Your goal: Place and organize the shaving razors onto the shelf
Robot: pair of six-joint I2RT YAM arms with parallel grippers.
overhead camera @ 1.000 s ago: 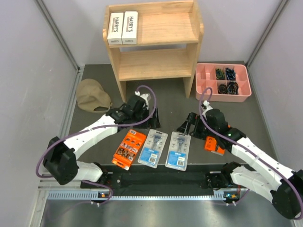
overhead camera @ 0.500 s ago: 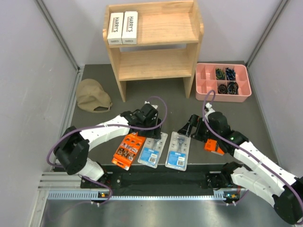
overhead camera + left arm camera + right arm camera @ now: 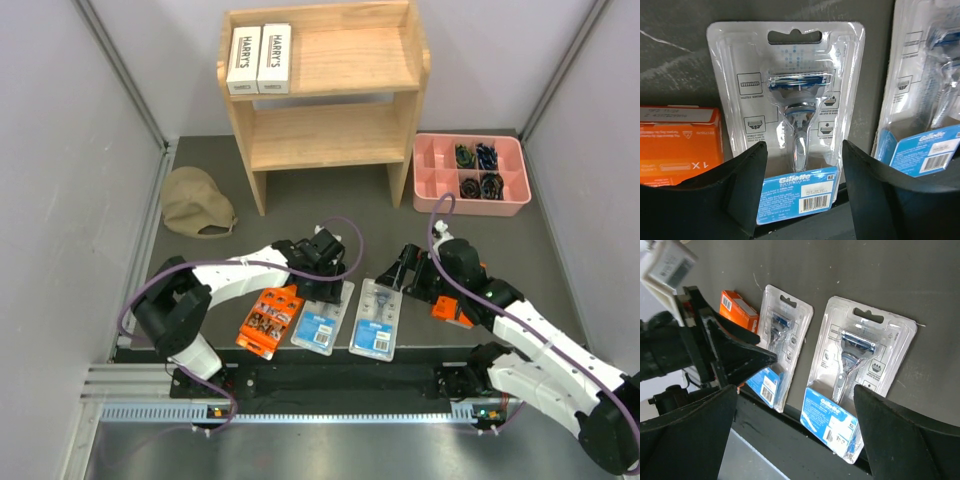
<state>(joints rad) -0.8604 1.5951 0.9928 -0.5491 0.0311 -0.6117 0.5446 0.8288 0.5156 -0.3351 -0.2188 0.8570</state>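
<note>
The left end effector (image 3: pixel 804 150) is hovering with its fingers spread wide, straddling the left blister pack (image 3: pixel 790 100), which is lying flat on the dark counter (image 3: pixel 350 215) beside an orange cardboard pack (image 3: pixel 677 142). A pick-up seems to be starting. The next move is calling for lowering and closing on thin, glossy plastic edges. The right end effector (image 3: pixel 403 270) is gaping over the second blister pack (image 3: pixel 860 365). 2 white Harry's boxes (image 3: pixel 258 60) are sitting on the wooden shelf (image 3: pixel 350 60), on its top tier.
</note>
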